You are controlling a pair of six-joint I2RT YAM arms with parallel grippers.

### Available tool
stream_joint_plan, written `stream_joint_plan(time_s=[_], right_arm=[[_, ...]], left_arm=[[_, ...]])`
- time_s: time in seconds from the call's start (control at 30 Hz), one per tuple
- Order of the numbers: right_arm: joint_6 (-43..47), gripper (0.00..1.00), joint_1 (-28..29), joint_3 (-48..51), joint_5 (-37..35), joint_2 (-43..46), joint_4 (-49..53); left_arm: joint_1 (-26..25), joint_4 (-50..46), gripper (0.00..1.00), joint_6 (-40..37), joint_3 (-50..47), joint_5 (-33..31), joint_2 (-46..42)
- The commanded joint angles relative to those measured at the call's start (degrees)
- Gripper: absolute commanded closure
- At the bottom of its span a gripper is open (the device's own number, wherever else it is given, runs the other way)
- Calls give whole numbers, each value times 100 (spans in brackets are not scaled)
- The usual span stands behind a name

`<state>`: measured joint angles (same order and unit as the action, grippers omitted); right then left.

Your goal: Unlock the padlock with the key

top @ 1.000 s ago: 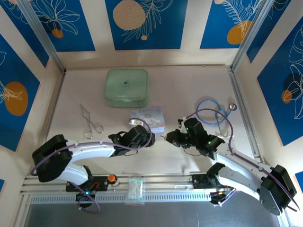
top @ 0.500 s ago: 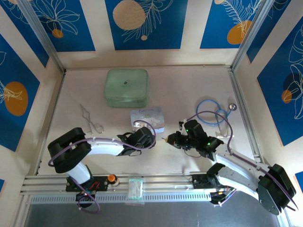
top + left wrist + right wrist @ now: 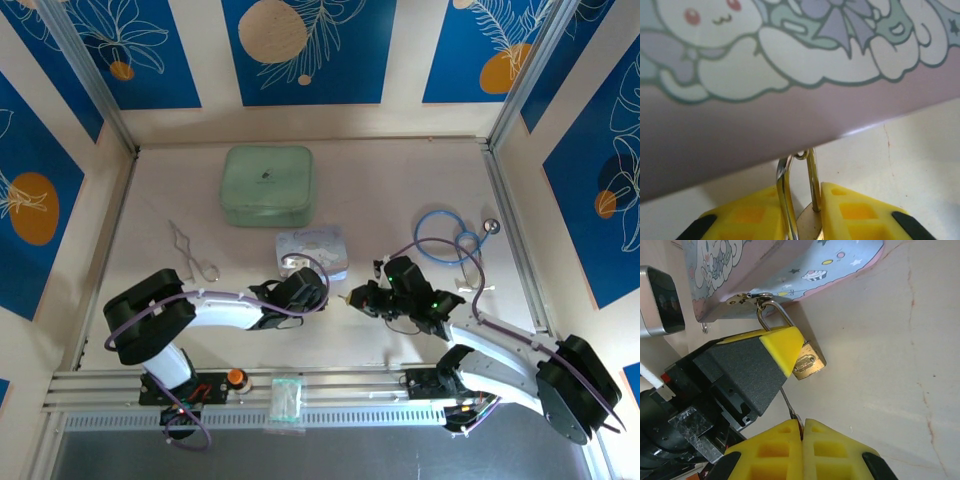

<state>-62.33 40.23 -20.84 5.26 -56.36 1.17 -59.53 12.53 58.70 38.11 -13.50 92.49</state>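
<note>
Right wrist view: we see the padlock (image 3: 809,362) hooked by its shackle to the clasp of the cartoon tin (image 3: 790,270), near the middle of the surface (image 3: 890,365). The left fingers (image 3: 782,345) are clamped on its brass body. Our right fingers (image 3: 835,445) pinch the key (image 3: 789,405), its tip just beside the padlock.

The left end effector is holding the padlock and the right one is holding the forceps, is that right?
Not the forceps: the right end effector grips the key, as the right wrist view shows. The forceps lie on the table. The left end effector does hold the padlock.
</note>
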Motion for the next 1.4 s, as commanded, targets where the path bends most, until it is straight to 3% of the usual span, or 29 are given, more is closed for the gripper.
stream_joint_plan(time_s=[0.0,0.23,0.5,0.7,0.83,1.13,1.37], right_arm=[[-169,100,128,110,-63,-39,-216],[-758,100,205,484,48,-193,-908],[-2296,100,171,1184,327,-275,-2286],[-2443,100,-7,1243,616,-379,-2528],[-2349,100,-150,1193,728,-534,-2563],[-2381,100,-722,1220,1523,-1331,-3679],[-2256,100,-717,1004,1746,-1629,-3618]], left_arm=[[-32,47,82,139,-127,-103,-33],[-33,465,88,723,-379,-177,-112],[-41,1185,90,1961,-739,-296,-360],[-41,1918,95,2800,-1032,-309,-401],[-41,1811,95,2902,-938,-258,-506],[-37,2298,97,3485,-1113,-295,-491],[-41,2760,100,3851,-1182,-194,-279]])
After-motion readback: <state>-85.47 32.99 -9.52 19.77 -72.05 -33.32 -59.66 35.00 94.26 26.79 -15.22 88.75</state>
